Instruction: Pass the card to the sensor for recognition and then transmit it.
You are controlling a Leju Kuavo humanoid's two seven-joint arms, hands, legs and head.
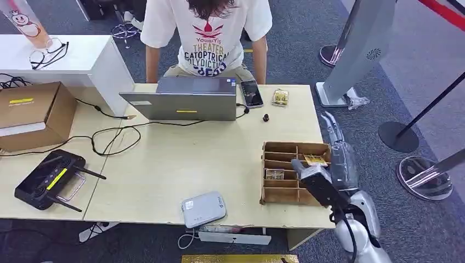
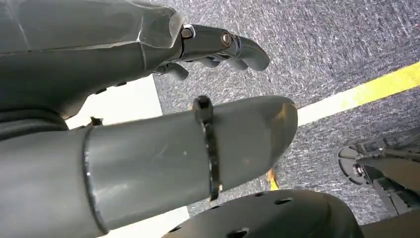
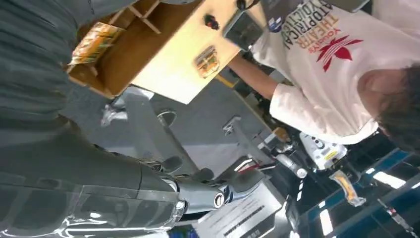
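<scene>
My right hand [image 1: 332, 134] hangs spread and empty just beside the far right corner of the divided box [image 1: 271, 194], where the yellow card [image 1: 316, 160] lies in a far compartment, so a slanted reach could catch the box wall and shove it across the worktop [image 1: 170, 159].

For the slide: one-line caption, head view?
Right hand hovers over the cardboard divider tray holding cards; person seated behind laptop.
</scene>
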